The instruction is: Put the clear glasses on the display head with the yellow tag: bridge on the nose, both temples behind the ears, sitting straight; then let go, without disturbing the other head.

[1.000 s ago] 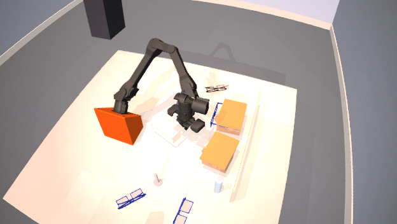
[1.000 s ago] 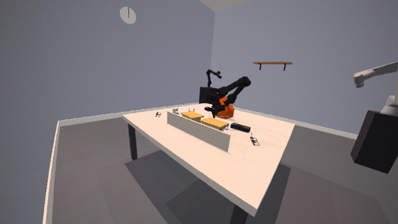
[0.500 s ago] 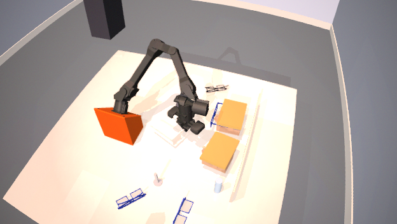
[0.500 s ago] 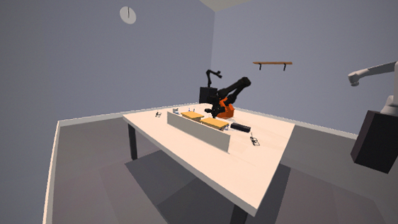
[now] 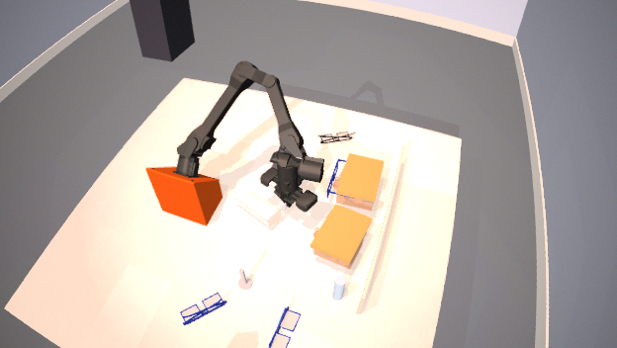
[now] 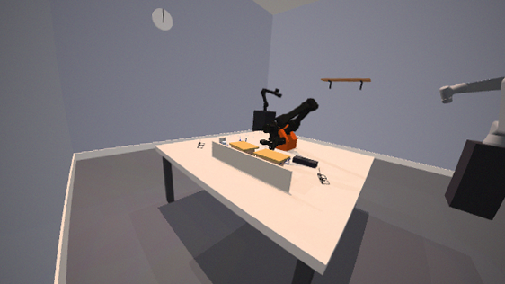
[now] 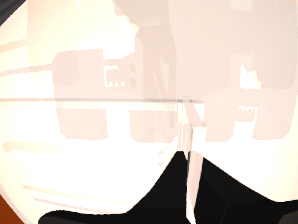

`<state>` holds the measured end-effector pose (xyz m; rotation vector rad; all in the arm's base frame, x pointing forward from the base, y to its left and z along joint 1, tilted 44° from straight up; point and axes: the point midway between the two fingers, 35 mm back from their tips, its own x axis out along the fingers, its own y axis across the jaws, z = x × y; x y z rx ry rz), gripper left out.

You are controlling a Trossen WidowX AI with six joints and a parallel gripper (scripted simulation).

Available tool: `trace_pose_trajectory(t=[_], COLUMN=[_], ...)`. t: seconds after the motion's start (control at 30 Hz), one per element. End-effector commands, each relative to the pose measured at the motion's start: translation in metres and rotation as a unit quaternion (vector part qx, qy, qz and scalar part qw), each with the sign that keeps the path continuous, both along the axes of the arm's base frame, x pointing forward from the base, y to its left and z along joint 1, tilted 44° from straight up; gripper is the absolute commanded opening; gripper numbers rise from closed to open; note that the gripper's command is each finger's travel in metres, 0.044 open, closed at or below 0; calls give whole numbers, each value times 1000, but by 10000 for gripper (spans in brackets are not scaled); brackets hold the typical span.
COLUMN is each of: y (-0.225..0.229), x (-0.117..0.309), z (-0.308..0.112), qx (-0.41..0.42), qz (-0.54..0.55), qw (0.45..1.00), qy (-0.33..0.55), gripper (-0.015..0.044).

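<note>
My gripper [image 5: 290, 202] [image 6: 273, 147] [image 7: 184, 158] is shut on the clear glasses [image 7: 196, 175]. Their thin pale frame rises from between the fingertips, and a long pale bar runs left in the wrist view. In the top view the frame is only a faint outline left of the gripper. Two display heads with flat orange tops stand to the gripper's right: one head [image 5: 361, 178] [image 6: 271, 155] wears blue glasses [image 5: 333, 179], the other head [image 5: 342, 234] [image 6: 244, 146] shows no glasses. The gripper is apart from both. I cannot make out the yellow tag.
A long low wall [image 5: 388, 222] [image 6: 252, 165] stands behind the heads. A black case [image 6: 305, 161] and black glasses [image 5: 336, 137] [image 6: 322, 177] lie beyond the blue-glasses head. A small post [image 5: 245, 283], a pale blue cylinder [image 5: 339, 288] and two more blue glasses lie toward the lower edge.
</note>
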<state>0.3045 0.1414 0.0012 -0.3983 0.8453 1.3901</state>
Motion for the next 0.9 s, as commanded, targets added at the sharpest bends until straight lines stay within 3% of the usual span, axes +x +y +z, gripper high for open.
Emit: trace_pose_trajectory(t=[0.0,0.43,0.57,0.87], y=[4,11,9,9], x=[-4,-6,-3,-4], z=[-4,-10,-8,-8], qx=[2,4,2,2], qz=[0,0,0,0], qw=[1000,1000,1000,1000], qy=[5,6,1,1], gripper=[0,0,105,107])
